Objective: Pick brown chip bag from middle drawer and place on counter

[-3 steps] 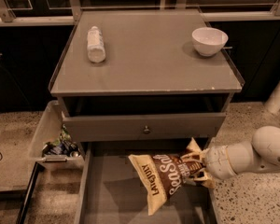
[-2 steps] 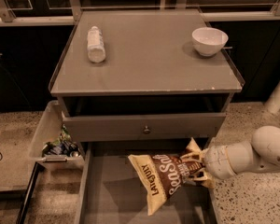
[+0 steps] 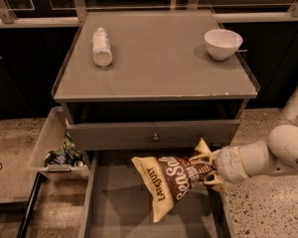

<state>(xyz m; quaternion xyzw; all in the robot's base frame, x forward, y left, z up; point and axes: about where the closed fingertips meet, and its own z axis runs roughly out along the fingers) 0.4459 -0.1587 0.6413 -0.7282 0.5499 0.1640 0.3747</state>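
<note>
The brown chip bag (image 3: 169, 182) hangs tilted over the open middle drawer (image 3: 119, 212), its left end lowest and its shadow on the drawer floor. My gripper (image 3: 208, 170) reaches in from the right on a white arm and is shut on the bag's right end, holding it clear of the floor. The grey counter (image 3: 159, 63) lies above and behind.
A white bottle (image 3: 102, 46) lies on the counter's left part and a white bowl (image 3: 223, 43) stands at its right. The shut upper drawer front with a knob (image 3: 154, 135) is just behind the bag. A clear bin of small items (image 3: 49, 148) sits at the left.
The bag and my gripper have risen very slightly; otherwise nothing has moved.
</note>
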